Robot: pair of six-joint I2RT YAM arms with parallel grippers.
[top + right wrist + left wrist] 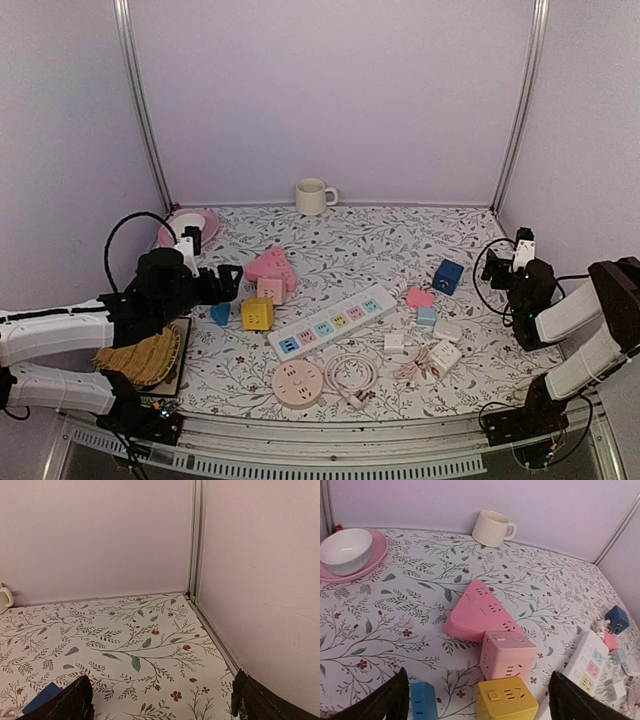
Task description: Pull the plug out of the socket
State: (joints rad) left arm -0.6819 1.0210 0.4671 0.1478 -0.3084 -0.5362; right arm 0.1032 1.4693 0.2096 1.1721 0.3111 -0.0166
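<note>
Clutter of sockets and adapters lies spread over the floral counter point(400, 235). The white power strip point(331, 321), with its pastel outlets, lies diagonally in the middle. No plug sits in it. Near its front lie a round pink socket point(297, 383) and a coiled white cable point(350, 372), and loose white adapters point(440, 355) lie close to its right end.

The left end effector point(229, 283) hangs over the left part of the counter with its jaws spread wide and nothing between them. In its wrist view a yellow cube socket point(505, 700), a pink cube socket point(507, 655) and a pink wedge socket point(480, 610) lie ahead, with a small blue adapter point(423, 700) by the left finger.

The right end effector point(494, 264) is at the far right, well apart from the strip, also wide open and empty, facing the back corner. A cream mug point(313, 196) stands at the back wall, and a white bowl point(345, 550) sits on a pink plate point(375, 555).
</note>
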